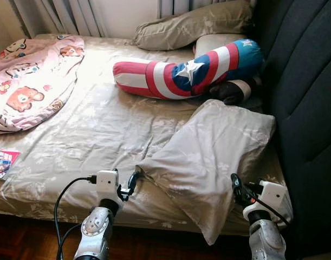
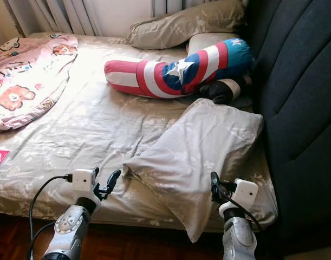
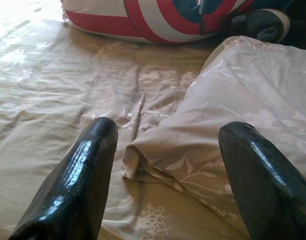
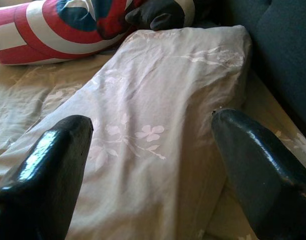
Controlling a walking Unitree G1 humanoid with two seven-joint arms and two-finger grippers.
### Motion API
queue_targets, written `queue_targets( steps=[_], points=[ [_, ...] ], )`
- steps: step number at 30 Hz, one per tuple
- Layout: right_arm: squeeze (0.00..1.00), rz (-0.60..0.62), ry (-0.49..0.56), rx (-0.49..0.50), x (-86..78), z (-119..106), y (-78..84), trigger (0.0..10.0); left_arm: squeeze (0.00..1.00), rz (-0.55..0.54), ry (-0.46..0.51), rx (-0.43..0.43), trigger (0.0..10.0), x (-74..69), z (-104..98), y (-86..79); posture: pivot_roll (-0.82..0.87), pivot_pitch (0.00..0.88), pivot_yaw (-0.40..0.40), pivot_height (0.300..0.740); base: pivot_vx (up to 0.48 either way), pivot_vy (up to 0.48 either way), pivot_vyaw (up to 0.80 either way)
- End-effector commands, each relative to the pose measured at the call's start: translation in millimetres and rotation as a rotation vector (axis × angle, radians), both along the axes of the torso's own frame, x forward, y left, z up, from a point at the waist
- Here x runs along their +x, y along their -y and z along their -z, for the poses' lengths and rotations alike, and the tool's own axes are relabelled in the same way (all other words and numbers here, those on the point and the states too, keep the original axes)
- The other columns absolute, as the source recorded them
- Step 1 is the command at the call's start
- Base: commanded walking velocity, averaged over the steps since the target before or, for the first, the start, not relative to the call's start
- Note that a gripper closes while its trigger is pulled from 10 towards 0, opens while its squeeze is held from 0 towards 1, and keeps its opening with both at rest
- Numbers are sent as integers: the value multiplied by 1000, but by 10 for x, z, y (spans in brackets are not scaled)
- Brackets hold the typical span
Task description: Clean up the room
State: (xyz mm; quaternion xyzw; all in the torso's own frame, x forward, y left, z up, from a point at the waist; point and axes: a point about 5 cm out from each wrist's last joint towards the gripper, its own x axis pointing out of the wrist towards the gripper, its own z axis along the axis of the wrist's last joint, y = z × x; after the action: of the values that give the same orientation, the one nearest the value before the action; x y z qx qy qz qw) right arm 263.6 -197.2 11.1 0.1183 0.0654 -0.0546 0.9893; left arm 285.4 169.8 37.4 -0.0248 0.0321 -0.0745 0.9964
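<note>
Pillow corner between open left jaws.

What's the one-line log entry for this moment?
left gripper: open, at pillow corner | right gripper: open, at pillow's other edge | pillow: flat on bed, overhanging front edge, ungrasped

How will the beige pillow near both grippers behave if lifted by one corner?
The pillow will probably droop and fold: it looks soft and creased, and one corner already hangs limp over the bed edge. Probably light for its bulk. The loose case may bunch between the left gripper fingers; the right gripper could support the other side.
</note>
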Motion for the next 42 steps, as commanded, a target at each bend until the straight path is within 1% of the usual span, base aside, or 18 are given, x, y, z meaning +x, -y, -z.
queue_targets(
  steps=[1,7,16,27,31,37,40,42],
  points=[
    [0,5,-8,9,-6,10,2,10000,0,-3,-12,0,10000,-6,8,-11,8,132,-34,740,247,0,0],
    [0,20,-25,10,-35,42,15,10000,0,11,1,2,10000,15,-29,31,5,143,-31,740,272,0,0],
    [0,36,-33,14,-49,59,26,10000,0,21,8,2,10000,0,-39,64,4,158,-28,740,307,0,0],
    [0,58,-34,19,-67,76,13,10000,0,29,29,0,10000,-15,-88,50,10,172,-25,740,0,0,0],
    [0,34,-33,7,-75,78,-14,10000,0,27,35,-1,10000,-20,-105,50,9,175,-24,740,0,0,0],
    [0,-8,-69,-26,-93,117,-34,10000,0,34,36,-2,10000,-24,-117,73,2,179,-21,740,0,0,0],
    [0,-26,-90,-22,-100,143,-63,10000,0,35,35,-2,10000,-29,-120,69,3,181,-19,720,0,0,0],
    [0,-28,-91,-23,-100,144,-68,10000,0,35,35,-1,10000,-30,-121,68,3,182,-19,715,0,0,0]
  ],
)
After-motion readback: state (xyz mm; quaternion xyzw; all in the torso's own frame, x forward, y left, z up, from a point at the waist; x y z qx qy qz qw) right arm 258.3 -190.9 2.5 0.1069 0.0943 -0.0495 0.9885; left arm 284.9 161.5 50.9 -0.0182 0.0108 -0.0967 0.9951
